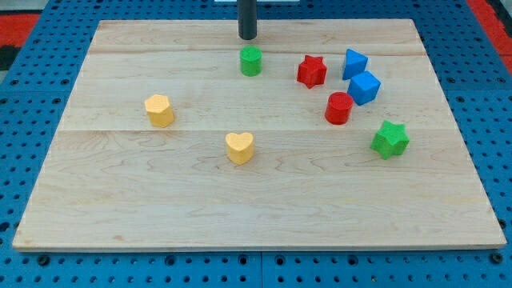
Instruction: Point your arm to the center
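My tip (248, 37) is near the view's top edge of the wooden board (256, 192), just above the green cylinder (251, 61) and a small gap away from it. A yellow heart (239, 147) lies near the board's middle. A yellow hexagon-like block (159, 110) is to the left. On the right are a red star (312, 71), a red cylinder (338, 108), a blue triangular block (354, 63), a blue cube (365, 87) and a green star (390, 139).
The board lies on a blue pegboard surface (32, 96) that surrounds it on all sides. Red patches show at the view's top corners (16, 24).
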{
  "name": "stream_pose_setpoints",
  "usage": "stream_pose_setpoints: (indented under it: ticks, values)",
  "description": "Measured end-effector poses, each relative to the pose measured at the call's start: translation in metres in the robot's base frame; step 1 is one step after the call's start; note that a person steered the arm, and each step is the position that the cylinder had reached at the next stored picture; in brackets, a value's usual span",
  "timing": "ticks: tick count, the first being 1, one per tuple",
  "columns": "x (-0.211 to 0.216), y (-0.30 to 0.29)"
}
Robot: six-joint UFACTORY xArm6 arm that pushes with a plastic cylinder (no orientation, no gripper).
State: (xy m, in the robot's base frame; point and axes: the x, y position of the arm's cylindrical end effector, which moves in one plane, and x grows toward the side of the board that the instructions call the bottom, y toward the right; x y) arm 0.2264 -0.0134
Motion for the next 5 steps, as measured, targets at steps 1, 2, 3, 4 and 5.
stream_pose_setpoints:
  ticks: [1,2,3,4,5]
  values:
    - [0.000,0.000]
    - [0.000,0.018]
    - [0.000,0.019]
    - [0.000,0.033]
    - [0.025,0.038]
